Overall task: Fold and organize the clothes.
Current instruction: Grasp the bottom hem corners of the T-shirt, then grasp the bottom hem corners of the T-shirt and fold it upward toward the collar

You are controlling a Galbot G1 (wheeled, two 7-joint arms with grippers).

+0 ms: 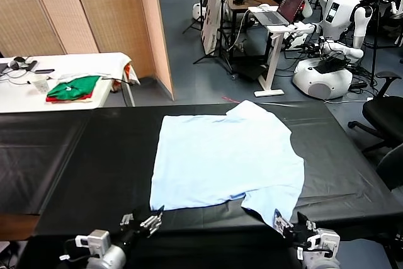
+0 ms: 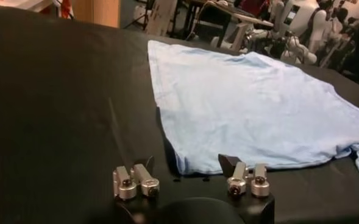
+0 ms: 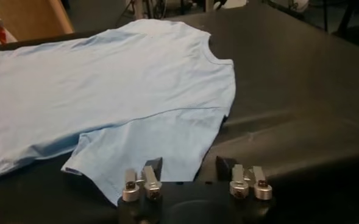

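The pale light-blue cotton T-shirt [image 1: 227, 159] lies flat mid-tabletop, reaching its near edge. The left gripper [image 2: 190, 178], jaws apart, straddles the hem corner; the right gripper [image 3: 191, 177], jaws apart, straddles the sleeve. Closing shallow risks pinching one layer, or none.

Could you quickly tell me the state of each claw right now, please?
Left claw: open, at the T-shirt's near corner, holding nothing.
Right claw: open around the near sleeve's edge, not yet gripping.
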